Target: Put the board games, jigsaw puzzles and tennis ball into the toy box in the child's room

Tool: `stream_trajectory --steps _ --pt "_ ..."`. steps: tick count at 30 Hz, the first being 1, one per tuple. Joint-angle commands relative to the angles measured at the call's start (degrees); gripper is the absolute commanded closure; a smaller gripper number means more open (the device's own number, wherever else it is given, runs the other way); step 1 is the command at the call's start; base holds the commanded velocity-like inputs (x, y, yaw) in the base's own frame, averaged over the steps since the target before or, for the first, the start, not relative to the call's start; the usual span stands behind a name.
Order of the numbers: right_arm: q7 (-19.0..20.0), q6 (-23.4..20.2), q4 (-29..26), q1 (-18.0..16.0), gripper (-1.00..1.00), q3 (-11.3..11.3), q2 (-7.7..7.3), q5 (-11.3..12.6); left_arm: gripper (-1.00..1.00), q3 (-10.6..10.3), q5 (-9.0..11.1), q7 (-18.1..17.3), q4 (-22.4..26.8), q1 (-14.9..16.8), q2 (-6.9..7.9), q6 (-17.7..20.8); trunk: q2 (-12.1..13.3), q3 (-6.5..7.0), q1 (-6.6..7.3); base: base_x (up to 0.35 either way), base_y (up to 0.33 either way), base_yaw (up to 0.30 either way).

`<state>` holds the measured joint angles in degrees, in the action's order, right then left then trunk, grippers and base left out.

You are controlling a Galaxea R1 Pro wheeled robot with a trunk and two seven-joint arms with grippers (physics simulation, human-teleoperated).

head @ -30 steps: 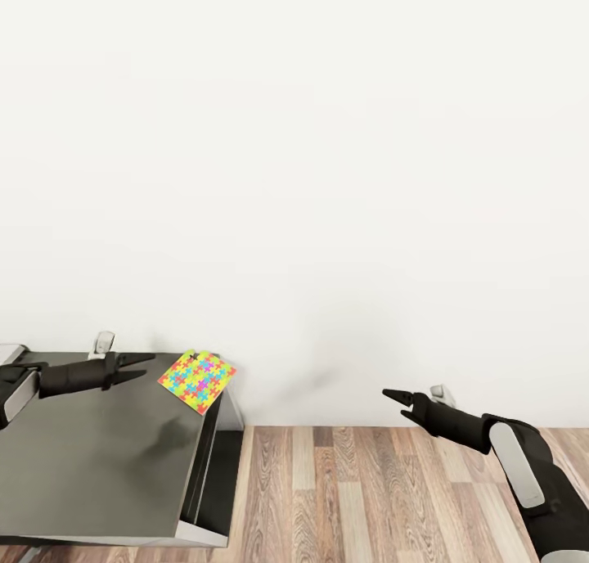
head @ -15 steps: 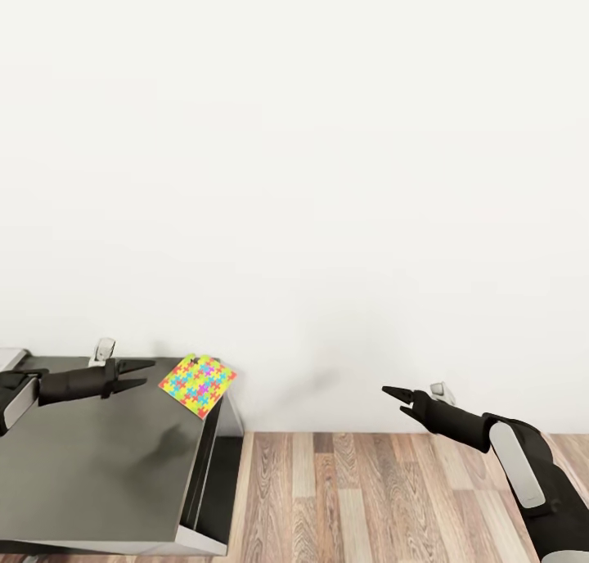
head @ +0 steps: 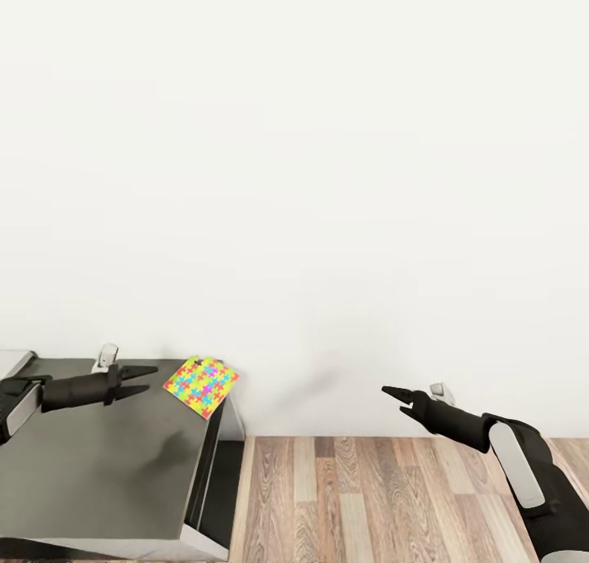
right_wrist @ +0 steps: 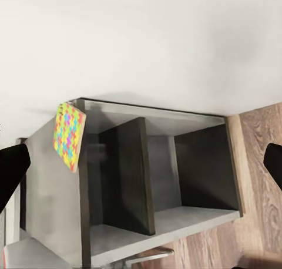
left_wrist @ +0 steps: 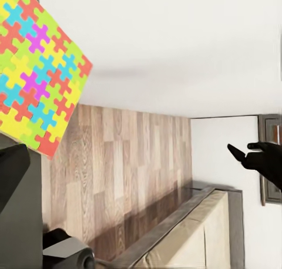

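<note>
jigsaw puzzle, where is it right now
In the head view the jigsaw puzzle lies at lower left, on the far right corner of the dark table by the white wall, just beyond the left gripper.

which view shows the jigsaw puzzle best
The left wrist view: the jigsaw puzzle is close and large there, its coloured pieces clear, though part is cut off. The head view shows it whole but small at the table's far corner; the right wrist view shows it narrow and foreshortened.

We see the jigsaw puzzle (left_wrist: pixel 36 75) cut off by the left wrist picture's edge, the table (head: pixel 90 465) running off the head view's left and bottom, and the right gripper's fingertips (right_wrist: pixel 13 169) cropped at both borders.
</note>
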<state>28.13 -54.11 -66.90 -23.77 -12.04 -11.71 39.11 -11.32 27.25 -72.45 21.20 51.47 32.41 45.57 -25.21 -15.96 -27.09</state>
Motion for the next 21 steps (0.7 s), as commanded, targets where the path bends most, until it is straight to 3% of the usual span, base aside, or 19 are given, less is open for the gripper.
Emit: stream_trajectory --steps 1,21 --pt "0.3 -0.3 0.0 -0.1 -1.00 -0.1 0.02 -0.3 -1.00 -0.3 0.3 -0.1 0.0 0.0 0.01 0.5 -0.1 -0.01 -0.02 -0.172 0.139 0.000" --pt "0.3 0.1 0.2 -0.1 -1.00 0.0 0.07 -0.7 -1.00 -0.4 0.3 -0.1 0.1 -0.1 0.12 0.1 -0.1 1.88 -0.02 -0.018 0.072 0.000"
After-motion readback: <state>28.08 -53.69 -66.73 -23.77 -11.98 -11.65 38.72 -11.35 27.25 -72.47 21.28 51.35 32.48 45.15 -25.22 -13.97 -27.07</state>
